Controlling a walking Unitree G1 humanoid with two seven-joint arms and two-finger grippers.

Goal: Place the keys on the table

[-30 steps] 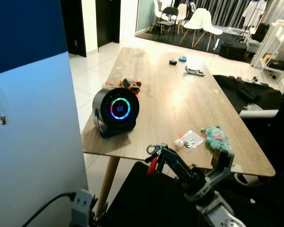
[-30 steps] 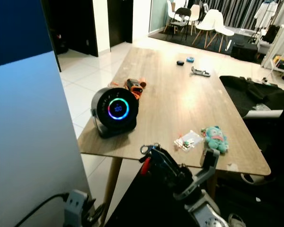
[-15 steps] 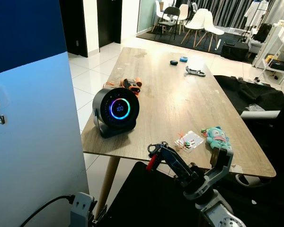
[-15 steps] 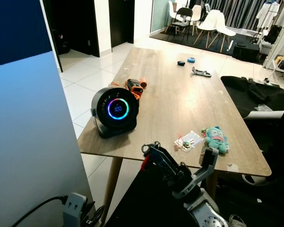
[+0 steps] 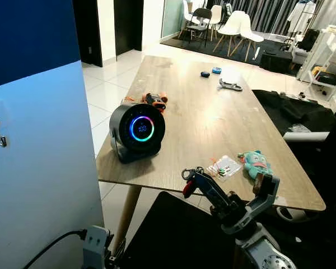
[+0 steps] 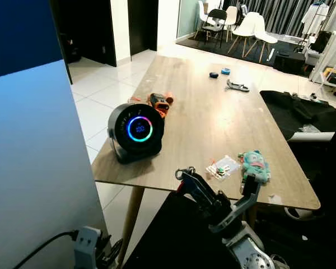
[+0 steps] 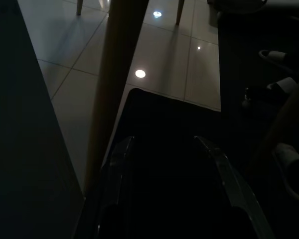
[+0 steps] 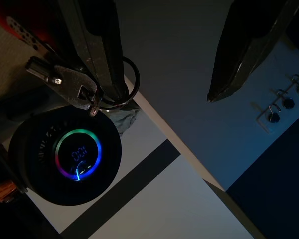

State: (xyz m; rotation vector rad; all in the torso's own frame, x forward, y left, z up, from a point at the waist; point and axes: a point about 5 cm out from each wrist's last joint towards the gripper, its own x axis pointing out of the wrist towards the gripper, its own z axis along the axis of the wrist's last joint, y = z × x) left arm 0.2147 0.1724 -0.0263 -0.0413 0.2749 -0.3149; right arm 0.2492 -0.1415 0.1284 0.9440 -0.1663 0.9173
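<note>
Metal-ringed keys (image 5: 188, 178) hooked on right end effector (image 5: 227, 188); wooden table (image 5: 207, 120).

Looks like a home dining area: long wooden table (image 5: 224, 120), white chairs (image 5: 235, 25) at the back, tiled floor (image 5: 109, 92), clothes rack (image 5: 308, 14).

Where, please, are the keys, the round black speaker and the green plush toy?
keys (image 5: 187, 180): left eye view, on the red tag.
round black speaker (image 5: 141, 128): left eye view, on its glowing face.
green plush toy (image 5: 257, 163): left eye view, on its body.
</note>
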